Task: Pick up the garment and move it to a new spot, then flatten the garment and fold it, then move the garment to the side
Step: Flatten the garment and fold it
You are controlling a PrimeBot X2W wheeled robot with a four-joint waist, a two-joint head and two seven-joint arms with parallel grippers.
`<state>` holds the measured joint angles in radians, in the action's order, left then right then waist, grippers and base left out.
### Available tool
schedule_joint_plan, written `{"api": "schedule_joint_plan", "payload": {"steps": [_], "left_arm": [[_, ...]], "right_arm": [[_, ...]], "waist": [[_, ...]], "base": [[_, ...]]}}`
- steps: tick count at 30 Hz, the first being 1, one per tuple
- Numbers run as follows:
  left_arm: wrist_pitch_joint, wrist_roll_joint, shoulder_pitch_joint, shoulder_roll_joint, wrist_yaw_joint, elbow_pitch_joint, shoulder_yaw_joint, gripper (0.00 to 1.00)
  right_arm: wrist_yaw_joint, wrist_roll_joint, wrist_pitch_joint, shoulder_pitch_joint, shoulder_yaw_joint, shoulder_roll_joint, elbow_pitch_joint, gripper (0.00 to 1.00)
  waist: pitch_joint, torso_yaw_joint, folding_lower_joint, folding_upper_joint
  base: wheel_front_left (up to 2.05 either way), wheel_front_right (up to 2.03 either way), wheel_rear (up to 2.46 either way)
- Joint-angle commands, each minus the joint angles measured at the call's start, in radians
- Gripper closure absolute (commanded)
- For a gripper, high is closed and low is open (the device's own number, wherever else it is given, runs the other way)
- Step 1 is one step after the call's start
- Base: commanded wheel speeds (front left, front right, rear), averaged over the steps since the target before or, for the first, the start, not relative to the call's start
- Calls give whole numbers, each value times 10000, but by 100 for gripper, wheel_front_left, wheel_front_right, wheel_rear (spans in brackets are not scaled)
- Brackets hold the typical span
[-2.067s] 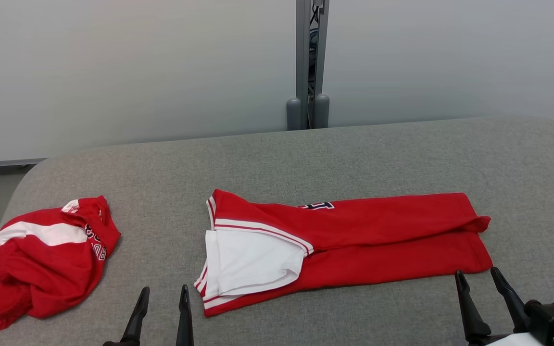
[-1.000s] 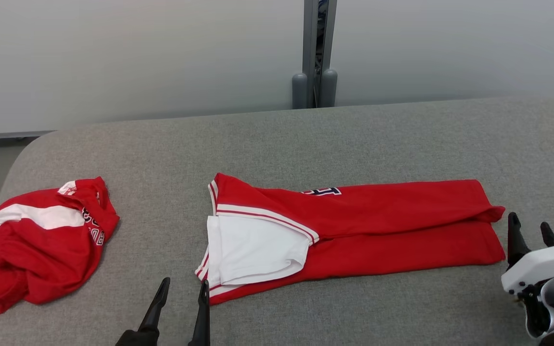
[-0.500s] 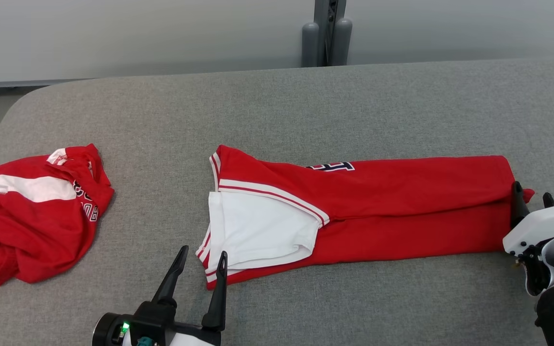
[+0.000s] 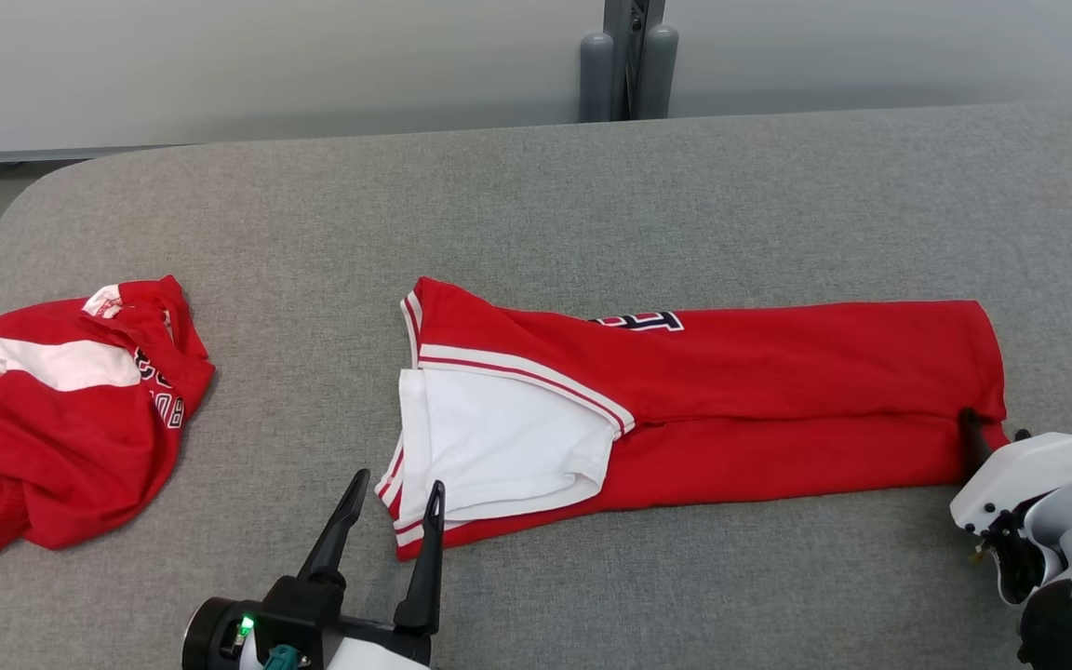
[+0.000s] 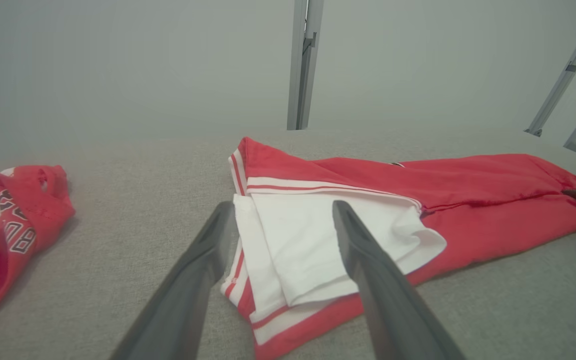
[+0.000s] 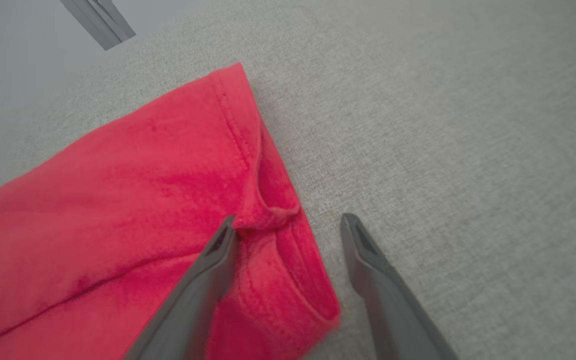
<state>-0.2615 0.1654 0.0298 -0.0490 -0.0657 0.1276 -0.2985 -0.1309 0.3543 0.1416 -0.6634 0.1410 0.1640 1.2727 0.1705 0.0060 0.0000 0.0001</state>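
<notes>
Starting with the garment (image 4: pixel 778 391): folded lengthwise into a long red strip, lying flat across the middle of the grey table (image 4: pixel 685 186), white sleeve (image 4: pixel 499 447) at the left end, hem at the right. Only a slight shift of the fabric itself, at the hem end, against a second ago, allowing for a downward tilt of the head camera and the slide of the whole picture with it.

Changed besides at both ends. On the right, a closing-in by the right gripper (image 4: pixel 992 426): from just off the hem to straddling the near hem corner, fingers wide apart, one fingertip (image 6: pixel 225 230) resting on the red cloth at the fold line, the other over bare table just beside the hem. On the left, a smaller advance by the left gripper (image 4: pixel 401 479): likewise spread wide, tips still in the air near the striped sleeve corner, one on each side of the edge. Nothing gripped by either yet.

Reads as the set-up for the crosswise fold: lengthwise fold done, right end lined up for a pinch, then one end over the other. Left after that: the move to the side. Worth minding on the right: easy to catch only the top layer.

Further out: a second red garment (image 4: pixel 61 419), bunched near the table's left edge, well apart. Behind the far edge, a grey post (image 4: pixel 624 56).

As for containers: none to report, nothing held in anything
</notes>
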Motion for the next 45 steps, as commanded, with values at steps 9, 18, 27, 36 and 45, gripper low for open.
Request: {"api": "schedule_joint_plan", "payload": {"steps": [9, 18, 27, 36, 45], "left_arm": [[-45, -90, -200, -33, 176, -59, 74, 0], [-45, -113, -174, -33, 194, -59, 129, 0], [-45, -20, -109, -33, 220, -36, 87, 0], [-45, 205, 22, -33, 135, 119, -28, 0], [-45, 421, 93, -35, 67, 168, -188, 0]], "right_arm": [[7, 392, 278, 189, -6, -26, 91, 100], [6, 667, 784, -289, -99, 891, -278, 100], [3, 870, 504, -731, -1020, 1213, -1037, 100], [3, 2359, -565, 175, -2857, 798, -3891, 100], [1, 3177, -1592, 1510, -4003, 864, -7186, 100]], "waist": [[22, 176, 0, -1], [-69, 219, 0, -1], [-333, 123, 0, -1], [-621, 277, 0, -1], [-811, 903, 0, -1]], "base": [[0, 0, 0], [0, 0, 0], [0, 0, 0], [0, 0, 0], [0, 0, 0]]}}
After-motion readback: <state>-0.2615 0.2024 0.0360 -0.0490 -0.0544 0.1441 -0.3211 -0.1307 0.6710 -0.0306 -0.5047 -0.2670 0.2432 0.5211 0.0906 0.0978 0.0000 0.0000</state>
